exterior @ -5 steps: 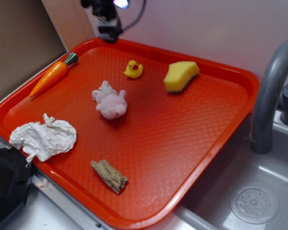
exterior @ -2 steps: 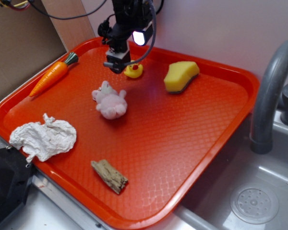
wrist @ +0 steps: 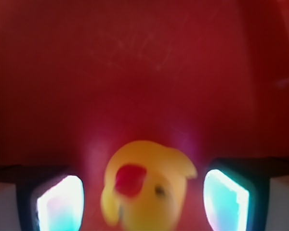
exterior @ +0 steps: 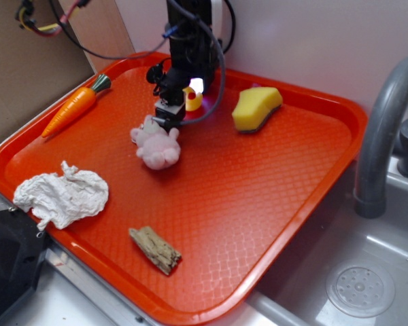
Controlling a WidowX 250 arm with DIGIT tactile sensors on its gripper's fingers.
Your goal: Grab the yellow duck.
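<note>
Yellow duck [wrist: 144, 187] sits at the tray's [exterior: 272, 204] back, between pink plush [exterior: 156, 144] on the left and yellow sponge [exterior: 256, 107] on the right. Probably light, hollow, squashy and slick (glossy skin), so pinch the body sides, not the beak. Hand [exterior: 168, 117] hangs low, pointing down; wrist view shows fingers [wrist: 58, 204] spread wide either side of the duck, not touching.

Arm [exterior: 189, 41]: black, boxy links
Cables [exterior: 75, 42]: black loops; red, yellow wires
Fingers [wrist: 58, 204]: black frames, pale glowing pads
</note>
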